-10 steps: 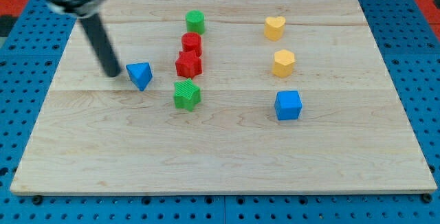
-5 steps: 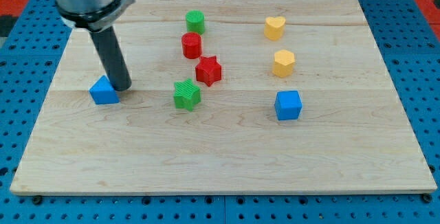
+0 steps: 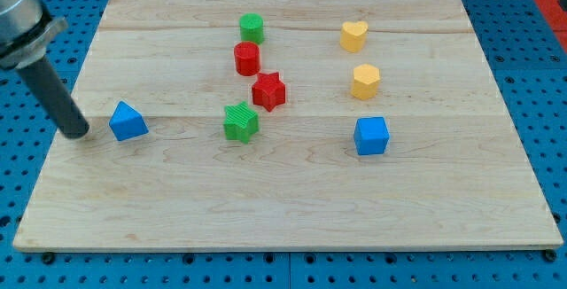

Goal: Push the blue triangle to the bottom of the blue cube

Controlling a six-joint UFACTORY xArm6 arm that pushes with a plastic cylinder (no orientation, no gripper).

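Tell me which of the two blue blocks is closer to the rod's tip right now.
The blue triangle, near the view's left edge. My tip sits just to its left, with a small gap. The blue cube lies far off toward the view's right.

Bright, even overhead light, no glare on the wooden board (image 3: 292, 200). Shadows soft and short, hugging block bases. Focus sharp across frame; rod (image 3: 53, 94) at 9 o'clock slightly motion-blurred. No noticeable edge distortion.
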